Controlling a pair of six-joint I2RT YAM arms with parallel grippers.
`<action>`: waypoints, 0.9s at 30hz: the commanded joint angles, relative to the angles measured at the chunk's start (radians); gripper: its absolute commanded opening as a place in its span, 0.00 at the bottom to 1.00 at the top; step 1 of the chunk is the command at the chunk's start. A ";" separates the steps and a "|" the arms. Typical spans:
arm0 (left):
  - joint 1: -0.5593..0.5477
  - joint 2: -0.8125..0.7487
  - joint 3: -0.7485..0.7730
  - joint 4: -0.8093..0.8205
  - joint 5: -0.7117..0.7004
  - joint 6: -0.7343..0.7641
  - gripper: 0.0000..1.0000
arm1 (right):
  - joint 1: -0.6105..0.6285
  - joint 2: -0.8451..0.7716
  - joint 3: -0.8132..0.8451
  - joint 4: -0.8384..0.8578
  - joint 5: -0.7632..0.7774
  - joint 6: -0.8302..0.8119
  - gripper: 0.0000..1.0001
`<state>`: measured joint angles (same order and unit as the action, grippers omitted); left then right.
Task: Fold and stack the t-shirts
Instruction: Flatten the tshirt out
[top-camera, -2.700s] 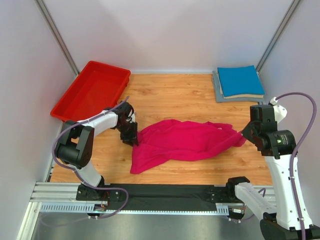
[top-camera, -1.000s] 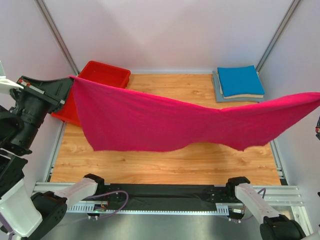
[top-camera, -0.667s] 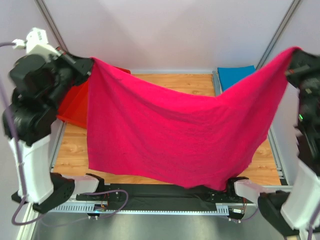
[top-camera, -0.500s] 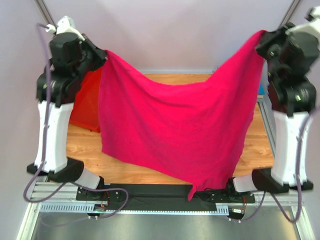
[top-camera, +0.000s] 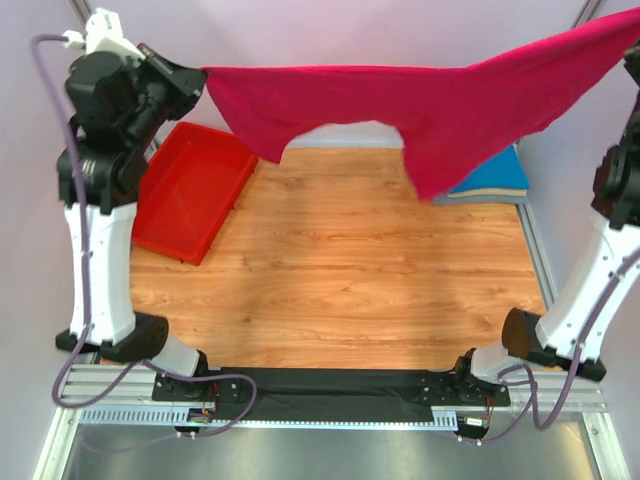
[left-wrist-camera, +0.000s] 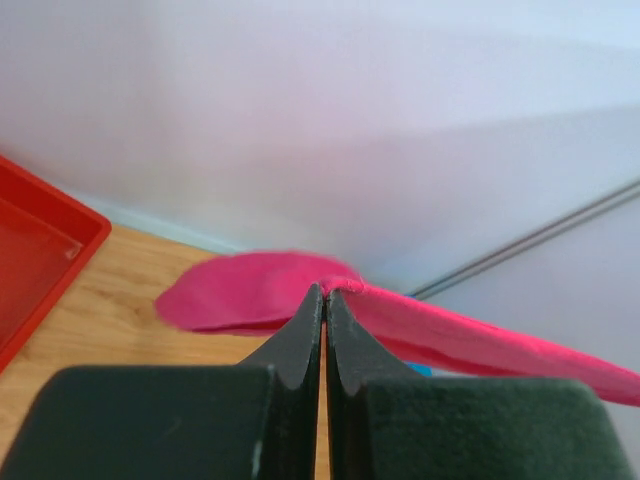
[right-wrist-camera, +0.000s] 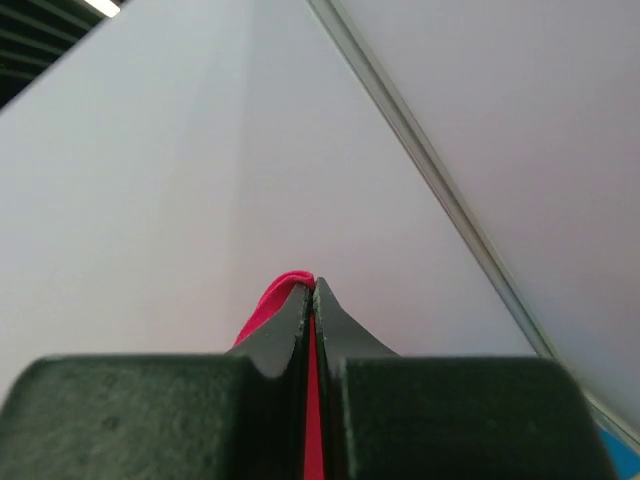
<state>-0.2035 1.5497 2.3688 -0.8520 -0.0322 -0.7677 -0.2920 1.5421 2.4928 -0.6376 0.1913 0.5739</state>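
Left pincer (left-wrist-camera: 325, 292) at ten o'clock, right pincer (right-wrist-camera: 311, 285) at two, both clench the magenta t-shirt (top-camera: 420, 95) aloft; I should lower them evenly, laying it flat on the desk (top-camera: 330, 270).

Overhead and close wrist views share magenta shirt (top-camera: 440, 105).

Pale lilac walls (top-camera: 330, 30) box in a wooden worktop (top-camera: 330, 260), evenly lit; aluminium rail (top-camera: 330, 414) along the frame's bottom.
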 joint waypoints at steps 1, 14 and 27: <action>0.009 -0.181 -0.084 0.064 -0.018 0.036 0.00 | -0.038 -0.127 -0.023 0.070 -0.124 0.109 0.00; 0.009 -0.721 -1.120 0.088 0.005 0.096 0.00 | 0.001 -0.805 -1.089 -0.212 -0.086 0.069 0.00; 0.009 -0.941 -1.648 -0.001 0.009 -0.056 0.00 | -0.003 -1.060 -1.525 -0.462 0.272 0.242 0.00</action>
<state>-0.2005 0.5911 0.7250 -0.8635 -0.0055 -0.7849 -0.2924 0.4591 1.0241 -1.1023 0.4137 0.7723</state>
